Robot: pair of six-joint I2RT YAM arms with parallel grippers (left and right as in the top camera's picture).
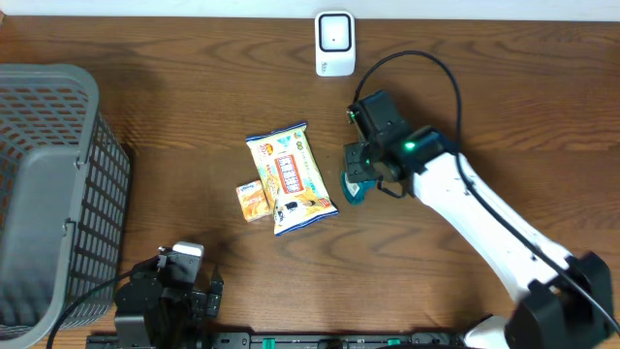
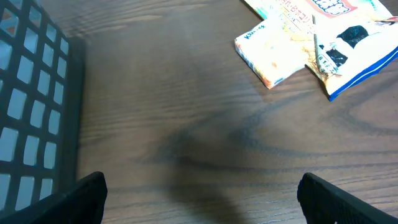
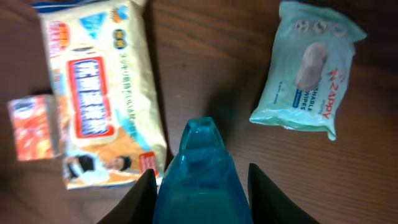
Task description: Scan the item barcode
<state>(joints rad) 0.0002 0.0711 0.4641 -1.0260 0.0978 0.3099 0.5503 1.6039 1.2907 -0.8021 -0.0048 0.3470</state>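
The right claw grips a teal thing, well apart from the white scanner. Next, its barcode must face that scanner.

- The grey plastic mesh basket is running off the overhead view's left edge.
- The left gripper is showing only two dark fingertips, spread wide, in the bottom corners of its wrist view.
- The glossy teal tapered object is sitting blurred between the right gripper fingers, with its lower part being cut off.
- The small orange carton is appearing smeared.
- The yellow printed snack pouch is being cropped in the left wrist view.
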